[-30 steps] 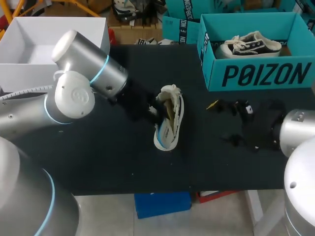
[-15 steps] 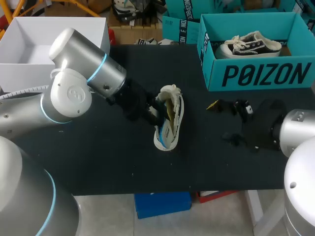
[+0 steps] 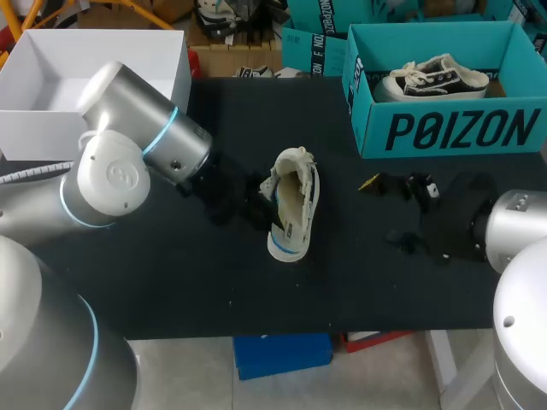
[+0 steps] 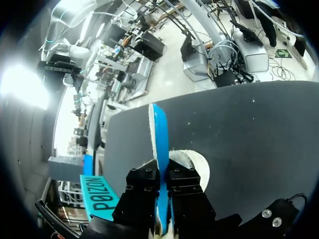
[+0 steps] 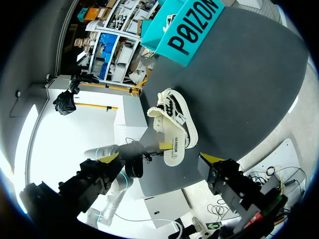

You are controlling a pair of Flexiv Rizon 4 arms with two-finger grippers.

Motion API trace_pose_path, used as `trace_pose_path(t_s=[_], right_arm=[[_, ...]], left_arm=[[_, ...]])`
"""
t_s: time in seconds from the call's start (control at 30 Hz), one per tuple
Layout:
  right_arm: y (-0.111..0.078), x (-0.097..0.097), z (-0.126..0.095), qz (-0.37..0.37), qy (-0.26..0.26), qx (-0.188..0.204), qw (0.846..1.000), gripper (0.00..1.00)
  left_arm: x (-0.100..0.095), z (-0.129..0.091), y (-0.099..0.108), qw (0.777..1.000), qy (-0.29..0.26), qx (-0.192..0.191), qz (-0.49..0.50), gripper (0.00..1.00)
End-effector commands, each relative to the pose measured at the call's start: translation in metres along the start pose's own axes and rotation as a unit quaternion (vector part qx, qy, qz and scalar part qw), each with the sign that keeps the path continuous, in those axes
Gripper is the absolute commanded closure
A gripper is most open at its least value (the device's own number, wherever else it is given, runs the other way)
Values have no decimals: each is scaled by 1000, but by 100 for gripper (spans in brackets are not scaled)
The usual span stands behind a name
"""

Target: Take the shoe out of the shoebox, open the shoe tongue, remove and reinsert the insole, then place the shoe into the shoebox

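A white shoe (image 3: 291,205) with a blue stripe inside stands upright mid-table, its cream inside facing up. My left gripper (image 3: 256,205) is against the shoe's left side. In the left wrist view its fingers (image 4: 142,194) press from both sides on a thin blue, white-edged strip (image 4: 158,144), which looks like the insole. My right gripper (image 3: 386,212) stands open to the right of the shoe, holding nothing; its yellow tips (image 5: 110,157) frame the shoe (image 5: 172,127) from a distance. The teal shoebox (image 3: 444,128) at the back right holds a black-and-white sneaker (image 3: 436,77).
An open white box (image 3: 26,137) stands at the back left beside my left arm. The front of the black table (image 3: 197,290) lies below the shoe.
My left gripper has closed on the thin blue strip and drawn slightly left. The shoe has stayed in place, but its inside shows more. The right arm has not moved.
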State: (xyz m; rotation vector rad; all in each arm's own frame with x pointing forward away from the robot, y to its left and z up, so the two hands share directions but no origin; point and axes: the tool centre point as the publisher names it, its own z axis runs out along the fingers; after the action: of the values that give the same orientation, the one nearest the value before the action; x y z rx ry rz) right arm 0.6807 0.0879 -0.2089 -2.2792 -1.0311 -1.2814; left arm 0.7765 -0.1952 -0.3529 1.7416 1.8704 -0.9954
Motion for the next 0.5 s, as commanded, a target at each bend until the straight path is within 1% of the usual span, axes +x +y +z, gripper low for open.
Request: trace_pose_path(t_s=[0.03,0.23,0.5], right_arm=[[0,-8,-5,19,15,65,998,0],[0,-8,-5,19,15,65,998,0],[0,-8,-5,19,15,65,998,0]], left_arm=[[1,1,-2,1000,-5,-4,3,100],[1,4,-1,1000,-8,-5,5,100],[1,5,13,1000,-4,-17,13,100]])
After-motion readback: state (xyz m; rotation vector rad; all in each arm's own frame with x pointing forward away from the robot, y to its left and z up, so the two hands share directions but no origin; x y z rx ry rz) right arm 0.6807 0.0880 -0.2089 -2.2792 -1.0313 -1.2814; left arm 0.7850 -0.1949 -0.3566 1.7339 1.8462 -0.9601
